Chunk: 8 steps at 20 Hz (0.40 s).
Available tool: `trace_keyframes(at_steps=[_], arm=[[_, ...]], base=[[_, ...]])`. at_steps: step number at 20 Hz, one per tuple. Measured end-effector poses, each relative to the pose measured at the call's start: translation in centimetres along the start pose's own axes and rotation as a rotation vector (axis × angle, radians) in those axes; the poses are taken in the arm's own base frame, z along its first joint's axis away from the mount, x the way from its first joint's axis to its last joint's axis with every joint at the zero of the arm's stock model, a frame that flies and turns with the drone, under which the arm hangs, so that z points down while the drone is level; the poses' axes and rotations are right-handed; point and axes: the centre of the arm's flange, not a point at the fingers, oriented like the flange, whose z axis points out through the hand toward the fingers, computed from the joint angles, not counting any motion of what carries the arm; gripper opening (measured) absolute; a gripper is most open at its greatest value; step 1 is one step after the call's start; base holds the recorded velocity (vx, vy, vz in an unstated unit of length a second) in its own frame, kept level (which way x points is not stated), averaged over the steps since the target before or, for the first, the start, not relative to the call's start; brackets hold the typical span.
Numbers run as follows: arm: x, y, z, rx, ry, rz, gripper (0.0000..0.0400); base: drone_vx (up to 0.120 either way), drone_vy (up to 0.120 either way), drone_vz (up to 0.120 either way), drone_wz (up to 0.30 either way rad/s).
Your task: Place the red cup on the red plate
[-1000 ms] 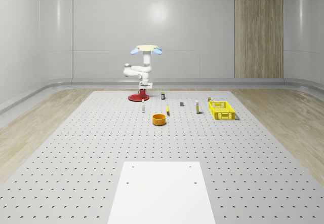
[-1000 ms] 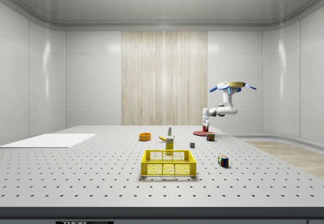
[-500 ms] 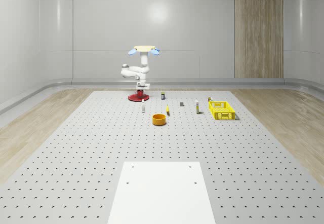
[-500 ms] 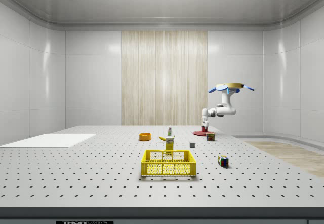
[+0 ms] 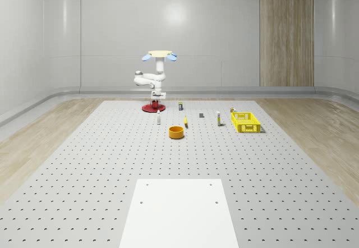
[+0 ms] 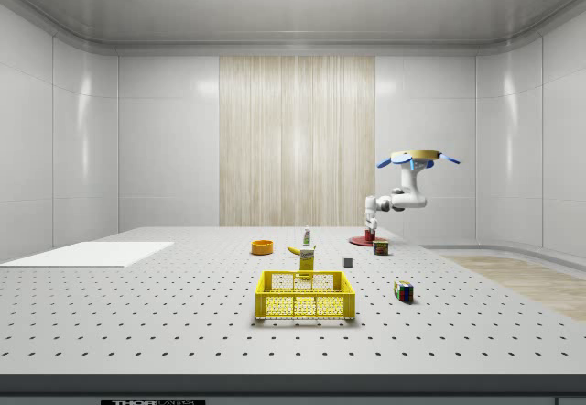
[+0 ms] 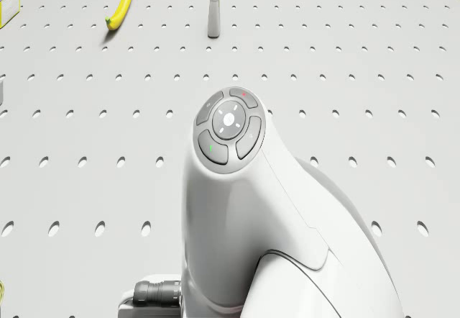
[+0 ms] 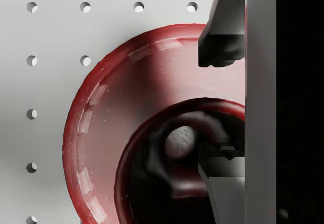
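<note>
Placement is the step we judge to be in hand: we hover the drone over the far left part of the desk, arm folded down so the tool sits low over the red plate, and in the wrist view the red cup lies between the fingers, apparently released, with the plate right beneath it. The cup is upright on the plate and the tool is spread; next we need to lift straight off without tipping it. Nearer, the yellow crate on the whole-scene view's right has a small carton behind it in the side view, while the orange bowl looks empty.
</note>
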Motion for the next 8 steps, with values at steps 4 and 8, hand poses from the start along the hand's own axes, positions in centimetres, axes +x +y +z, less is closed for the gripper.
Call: trace_keyframes(at_steps=[4,8], arm=[[0.0,0.0,0.0,0.0,0.0,0.0,0.0352],[0.0,0.0,0.0,0.0,0.0,0.0,0.0379]], base=[[0.0,0.0,0.0,0.0],[0.0,0.0,0.0,0.0]])
